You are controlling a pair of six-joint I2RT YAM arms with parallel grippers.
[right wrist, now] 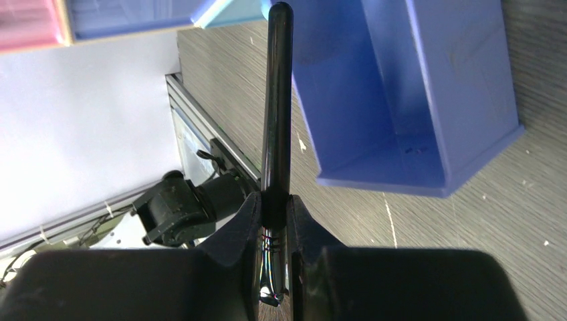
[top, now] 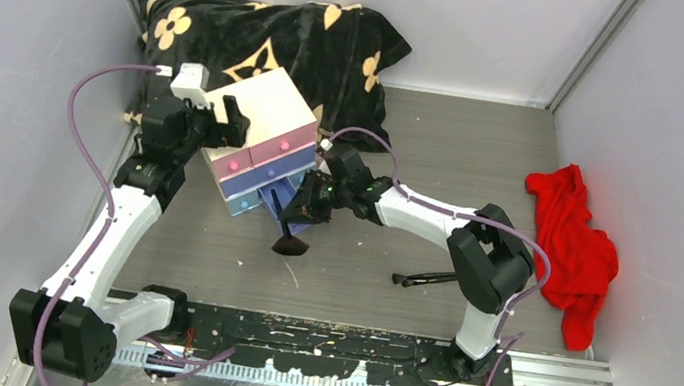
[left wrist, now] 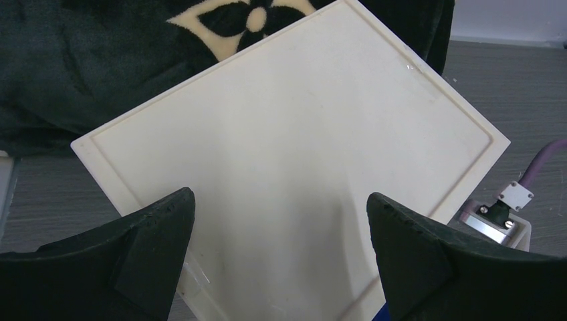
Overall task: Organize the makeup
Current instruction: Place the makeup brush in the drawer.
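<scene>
Black brush (right wrist: pixel 277 100), pinched by its handle in my right tool (right wrist: pixel 274 206), hangs mid-bench just beside the pulled-out blue drawer (right wrist: pixel 414 100), my left tool (left wrist: pixel 281 227) spread wide over the chest (left wrist: pixel 287 134); next, I judge, carry it over the drawer and release.

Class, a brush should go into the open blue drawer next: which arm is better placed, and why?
The right. The right gripper is shut on a black-handled brush close by the open blue drawer. The left gripper is open, holding nothing, over the white chest.
</scene>
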